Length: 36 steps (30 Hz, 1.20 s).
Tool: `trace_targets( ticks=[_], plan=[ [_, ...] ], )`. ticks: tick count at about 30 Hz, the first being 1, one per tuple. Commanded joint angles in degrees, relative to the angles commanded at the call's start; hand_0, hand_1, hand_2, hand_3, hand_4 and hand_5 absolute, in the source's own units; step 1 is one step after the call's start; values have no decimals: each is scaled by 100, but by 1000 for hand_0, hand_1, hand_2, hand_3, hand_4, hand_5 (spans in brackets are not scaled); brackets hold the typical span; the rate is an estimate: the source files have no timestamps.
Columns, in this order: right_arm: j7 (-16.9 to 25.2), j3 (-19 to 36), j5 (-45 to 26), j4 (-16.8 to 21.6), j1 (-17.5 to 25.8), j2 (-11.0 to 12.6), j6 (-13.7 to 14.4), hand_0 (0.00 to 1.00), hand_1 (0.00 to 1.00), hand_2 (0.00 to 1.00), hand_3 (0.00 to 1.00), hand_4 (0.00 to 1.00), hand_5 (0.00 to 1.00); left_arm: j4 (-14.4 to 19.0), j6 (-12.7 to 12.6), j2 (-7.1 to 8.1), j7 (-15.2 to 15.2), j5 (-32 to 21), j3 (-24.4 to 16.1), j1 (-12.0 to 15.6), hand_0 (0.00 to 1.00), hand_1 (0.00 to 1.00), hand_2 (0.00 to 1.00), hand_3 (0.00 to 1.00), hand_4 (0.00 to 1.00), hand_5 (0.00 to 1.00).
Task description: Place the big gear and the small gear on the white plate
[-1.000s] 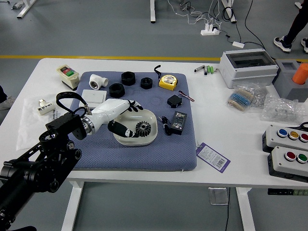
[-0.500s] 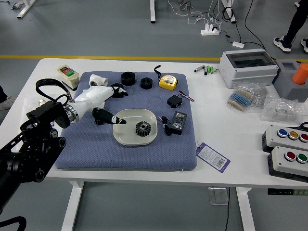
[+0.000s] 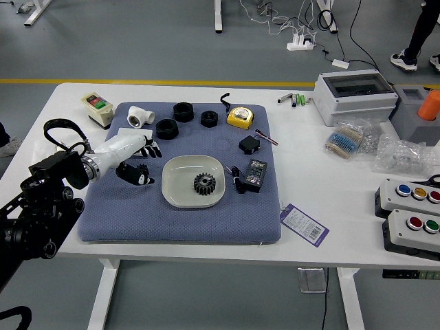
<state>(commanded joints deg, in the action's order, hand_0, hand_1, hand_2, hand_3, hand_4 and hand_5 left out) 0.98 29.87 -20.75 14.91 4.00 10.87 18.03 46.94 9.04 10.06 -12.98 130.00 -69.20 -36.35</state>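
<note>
On your white plate (image 3: pixel 176 196), you see a black gear (image 3: pixel 204 183) lying flat, round face up. Another dark gear (image 3: pixel 144 169), partly hidden, is on the blue mat (image 3: pixel 158 223) by your left hand (image 3: pixel 121 151), whose fingers are wide apart, gripping nothing.

One white plate (image 3: pixel 172 194), one gear (image 3: pixel 205 183) on it, three black round pieces (image 3: pixel 167 128), one yellow tape measure (image 3: pixel 240 117), one white pipe fitting (image 3: pixel 139 117), two button boxes (image 3: pixel 411 234), five buttons (image 3: pixel 414 223) showing, one purple-edged tag (image 3: pixel 304 225).
</note>
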Motion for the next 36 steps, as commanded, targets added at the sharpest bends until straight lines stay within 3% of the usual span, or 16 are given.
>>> trace_targets(
  ticks=[10,11,20,22,23,36],
  plan=[
    [-1,37,4,7,-26,6,4,700,718,767,578,802,653,-282,-190,-44,-48,0,68,-37,604,584,612,605,811,16],
    [-1,43,6,7,-29,7,6,700,718,767,578,800,651,-323,-233,-54,-50,0,72,-46,588,566,602,597,720,2],
    [-1,64,15,10,-46,15,8,700,717,767,578,800,650,-435,-419,-55,-64,0,189,-77,551,547,585,582,667,2],
    [-1,63,13,10,-49,16,9,700,717,767,578,800,650,-448,-416,-37,-54,0,253,-95,551,547,585,582,667,2],
    [-1,62,13,10,-49,16,9,700,717,767,577,800,649,-450,-416,-35,-53,0,261,-97,528,518,568,577,622,2],
    [-4,70,10,9,-61,20,11,700,718,767,577,799,648,-557,-253,11,90,0,376,-159,535,544,576,578,648,2]
  ],
)
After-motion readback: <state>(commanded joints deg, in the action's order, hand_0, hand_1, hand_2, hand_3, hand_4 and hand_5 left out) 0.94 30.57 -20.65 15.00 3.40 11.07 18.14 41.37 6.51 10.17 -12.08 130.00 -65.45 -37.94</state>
